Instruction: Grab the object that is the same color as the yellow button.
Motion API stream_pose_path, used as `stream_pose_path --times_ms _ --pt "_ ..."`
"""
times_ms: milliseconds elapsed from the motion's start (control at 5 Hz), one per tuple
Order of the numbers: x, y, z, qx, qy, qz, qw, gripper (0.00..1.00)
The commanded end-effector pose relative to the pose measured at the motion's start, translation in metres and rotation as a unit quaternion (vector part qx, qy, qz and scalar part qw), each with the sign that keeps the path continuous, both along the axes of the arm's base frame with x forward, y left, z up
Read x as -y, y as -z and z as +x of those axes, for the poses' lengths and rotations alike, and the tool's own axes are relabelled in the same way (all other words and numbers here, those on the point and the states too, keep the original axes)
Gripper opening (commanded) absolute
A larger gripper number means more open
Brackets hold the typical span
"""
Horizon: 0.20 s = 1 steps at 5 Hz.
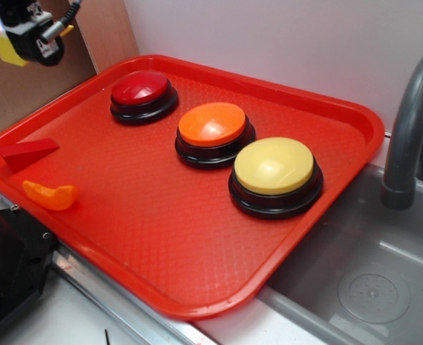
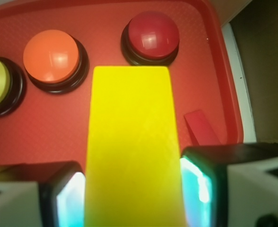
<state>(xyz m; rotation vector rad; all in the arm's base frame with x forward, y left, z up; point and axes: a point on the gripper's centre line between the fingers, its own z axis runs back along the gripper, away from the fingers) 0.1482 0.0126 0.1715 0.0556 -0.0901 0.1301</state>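
The hand (image 2: 132, 189) is clamped on the yellow block (image 2: 132, 146), pads pressed to both its sides, held high over the far left corner of the red tray (image 1: 197, 237), well clear of it. The grab looks done (it matches the yellow button (image 1: 275, 167)), so what matters now is a steady squeeze. The red wedge (image 1: 28, 152) and orange curved piece (image 1: 49, 195) lie near the left rim; open tray spreads in front of the buttons.
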Motion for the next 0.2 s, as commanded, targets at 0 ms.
stream_pose_path --times_ms 0 --pt "-0.0088 -0.018 0.021 0.023 0.001 -0.009 1.0 0.0"
